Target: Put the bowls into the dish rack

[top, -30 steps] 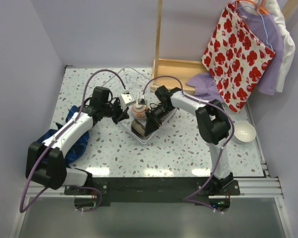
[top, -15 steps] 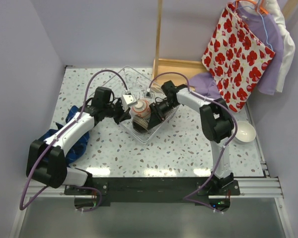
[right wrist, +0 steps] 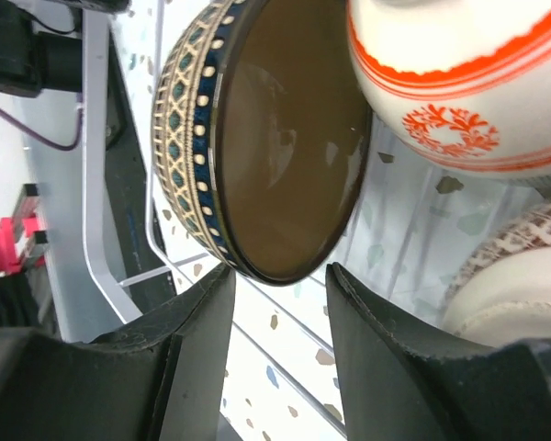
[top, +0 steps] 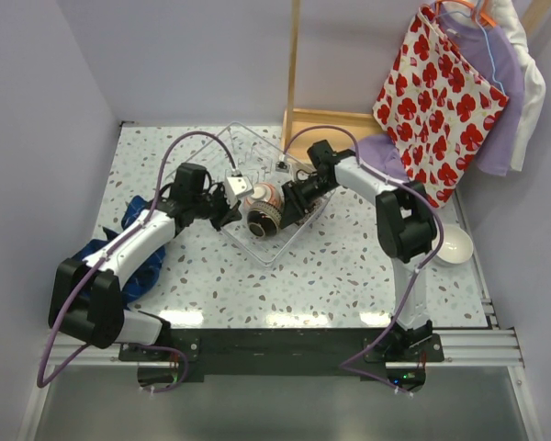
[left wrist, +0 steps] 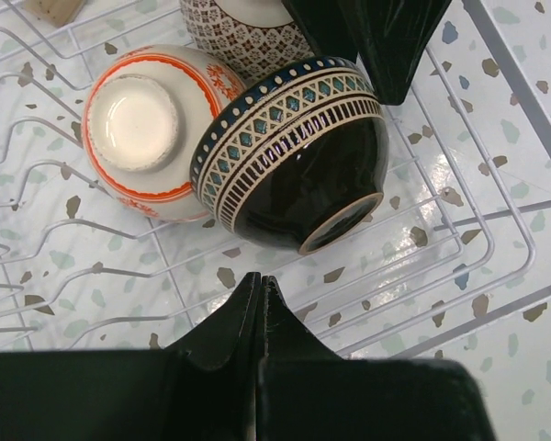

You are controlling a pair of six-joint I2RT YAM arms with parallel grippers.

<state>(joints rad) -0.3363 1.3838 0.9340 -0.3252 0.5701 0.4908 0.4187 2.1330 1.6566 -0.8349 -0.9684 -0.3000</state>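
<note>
Top external view: the clear dish rack (top: 222,154) sits at mid-frame on the speckled tabletop (top: 349,266), turned askew, with 1 corner pointing to the bottom of the frame. Inside it, a red/orange bowl (top: 265,194) lies just above a dark bowl (top: 260,223). The left gripper (top: 227,215) is at the rack's left side and the right gripper (top: 290,206) reaches in from the right. 1 white bowl (top: 453,243) rests outside the rack at the tabletop's right edge, mouth up. A wooden box (top: 326,129) stands beyond the rack, and a blue cloth (top: 133,253) lies at the left.

Left wrist view: the left gripper (left wrist: 260,299) has its fingers pressed together on nothing, at bottom centre over the rack's wires (left wrist: 459,239). The dark bowl (left wrist: 298,165) lies tipped on its side, foot ring pointing to the lower right and its patterned rim band to the upper left. The red/orange bowl (left wrist: 142,129) touches it on the left, foot toward the camera. A net-patterned bowl (left wrist: 243,32) is at the top edge.

Right wrist view: the right gripper (right wrist: 280,276) has its fingers apart, and the dark bowl's (right wrist: 285,156) lower rim is at the mouth of the gap, not clamped. The bowl stands on edge, its brown inside facing right. The red/orange bowl (right wrist: 441,83) is at the upper right and the net-patterned bowl (right wrist: 514,266) at the lower right.
</note>
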